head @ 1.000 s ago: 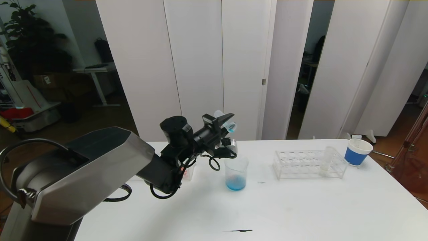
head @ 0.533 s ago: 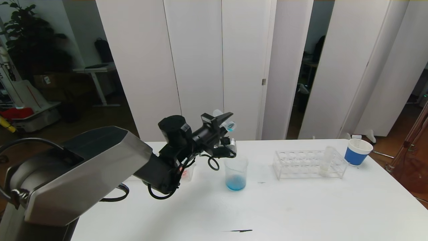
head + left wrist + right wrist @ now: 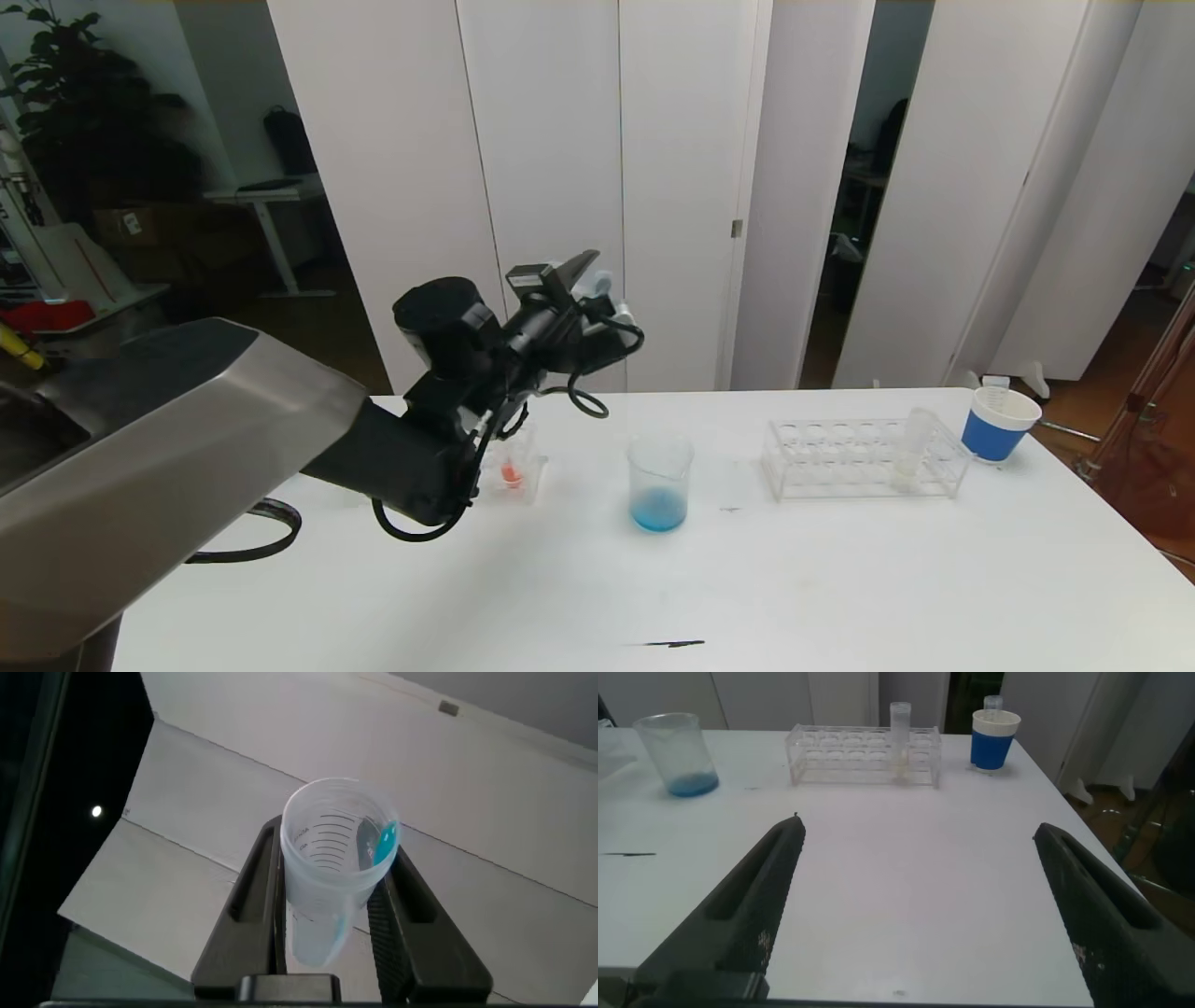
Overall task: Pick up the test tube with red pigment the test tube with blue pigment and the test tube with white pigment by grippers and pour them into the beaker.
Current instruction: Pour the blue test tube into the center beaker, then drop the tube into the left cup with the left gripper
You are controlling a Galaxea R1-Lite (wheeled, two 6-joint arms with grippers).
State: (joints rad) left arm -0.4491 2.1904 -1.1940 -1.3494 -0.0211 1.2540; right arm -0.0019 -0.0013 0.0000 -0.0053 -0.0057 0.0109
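Left gripper [image 3: 579, 280]: raised over the table's left, fingers clamped on the test tube with blue pigment [image 3: 329, 873], nearly drained.
Red tube [image 3: 511, 471]: on the table under that arm.
Beaker [image 3: 660, 483]: mid-table, blue liquid inside.
Rack [image 3: 864, 457]: right of the beaker, holding the test tube with white pigment [image 3: 911, 448].
Right gripper [image 3: 924, 905]: low over the near table edge, fingers spread wide, empty.

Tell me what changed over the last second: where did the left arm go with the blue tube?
The left gripper, still shut on the test tube with blue pigment, lifted up and swung back to the robot's left, away from above the beaker. That uncovers a small container of red-orange liquid beside the arm. Blue liquid stays in the beaker; the test tube with white pigment remains in the rack.
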